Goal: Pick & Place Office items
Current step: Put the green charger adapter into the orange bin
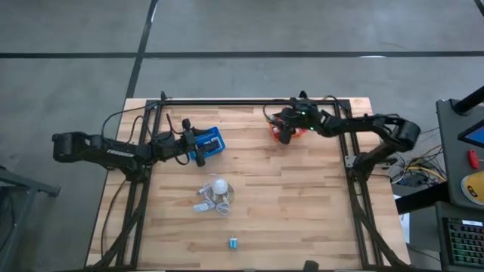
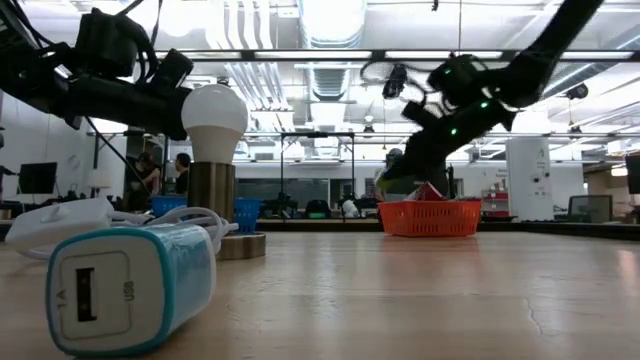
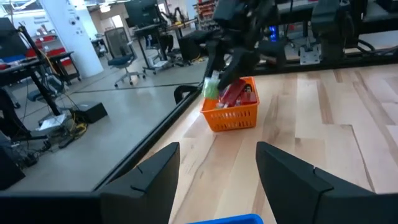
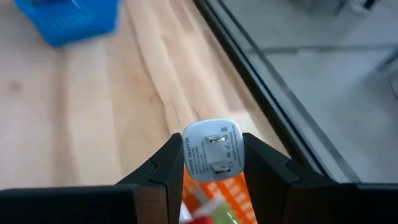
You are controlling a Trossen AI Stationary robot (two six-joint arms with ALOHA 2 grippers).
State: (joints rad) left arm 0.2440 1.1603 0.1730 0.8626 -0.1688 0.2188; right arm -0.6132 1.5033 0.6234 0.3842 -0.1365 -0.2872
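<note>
Adapter (image 4: 212, 149), a white plug block with its two prongs facing the wrist camera, sits pinched between the fingers of the right gripper (image 4: 212, 163), and the relation that matters is the vertical one: the orange basket (image 1: 281, 134) lies directly beneath it, its mesh and some red and green contents showing just under the fingers in the right wrist view. From above, the right gripper (image 1: 286, 127) hangs over that basket at the table's back edge, so the drop looks to me like a matter of parting the fingers, with little or no sideways travel needed. In the low view the gripper (image 2: 415, 165) stands above the basket's rim, close to it, though whether the adapter clears the things already inside I cannot tell. The left gripper (image 3: 217, 163) waits with fingers spread and nothing between them, above the blue basket (image 1: 209, 143) on the left half of the table. A teal charger (image 1: 234, 242) lies alone near the front edge, well apart from both arms, and the bulb (image 1: 218, 186) with its cord sits mid-table; the left arm looks slightly nearer to the charger.
</note>
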